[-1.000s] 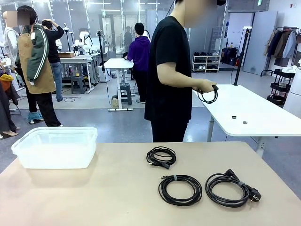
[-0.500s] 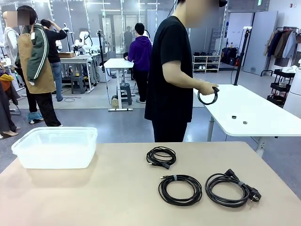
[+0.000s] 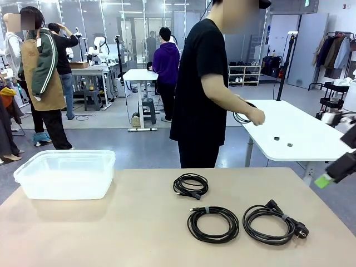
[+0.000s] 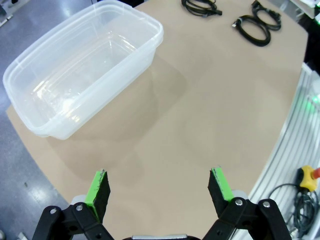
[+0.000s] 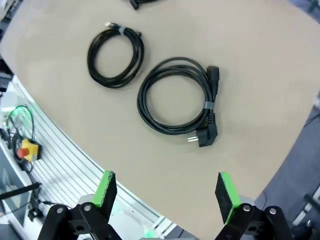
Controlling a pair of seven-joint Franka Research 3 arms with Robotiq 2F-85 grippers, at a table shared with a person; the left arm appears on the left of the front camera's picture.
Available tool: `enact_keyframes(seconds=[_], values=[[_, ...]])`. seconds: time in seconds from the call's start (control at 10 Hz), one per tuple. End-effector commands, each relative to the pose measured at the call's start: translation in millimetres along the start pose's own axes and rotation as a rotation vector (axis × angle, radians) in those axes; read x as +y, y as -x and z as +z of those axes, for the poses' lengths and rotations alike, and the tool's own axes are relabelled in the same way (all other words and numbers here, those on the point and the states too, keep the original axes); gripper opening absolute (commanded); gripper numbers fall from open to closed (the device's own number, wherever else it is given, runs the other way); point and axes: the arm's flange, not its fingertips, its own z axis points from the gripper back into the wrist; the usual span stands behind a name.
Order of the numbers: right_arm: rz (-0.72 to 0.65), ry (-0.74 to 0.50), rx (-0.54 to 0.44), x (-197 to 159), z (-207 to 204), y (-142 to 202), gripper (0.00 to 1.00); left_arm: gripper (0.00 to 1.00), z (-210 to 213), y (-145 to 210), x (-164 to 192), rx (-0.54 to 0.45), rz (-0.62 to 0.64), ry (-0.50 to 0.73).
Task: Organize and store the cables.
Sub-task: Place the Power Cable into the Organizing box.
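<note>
Cables: none stored yet.
- Power cable (image 5: 175, 95) and thin coil (image 5: 116, 57): on the table (image 5: 265, 75), just ahead of the right gripper (image 5: 166, 182), jaws spread, holding nothing.
- Third coil (image 3: 190, 184): farther ahead.
- Tub (image 4: 105, 87): bare, ahead of the left gripper (image 4: 160, 180), likewise spread.

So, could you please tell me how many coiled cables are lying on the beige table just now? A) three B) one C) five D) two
A: three lie there, the small coil, the banded coil and the plug-ended coil.
</note>
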Motion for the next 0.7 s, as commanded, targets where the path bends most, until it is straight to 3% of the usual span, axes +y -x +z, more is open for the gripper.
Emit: enact_keyframes(seconds=[0.0,0.3,0.6], values=[[-0.115,0.056,0.065,-9,-24,-23,1.0,1.0,0,2,1,-0.015,-0.01,0.014],[-0.178,0.245,0.13,-16,-104,-30,1.0,1.0,0,2,1,-0.015,-0.01,0.014],[-0.245,0.292,0.132,-22,-154,-33,1.0,1.0,0,2,1,-0.015,-0.01,0.014]])
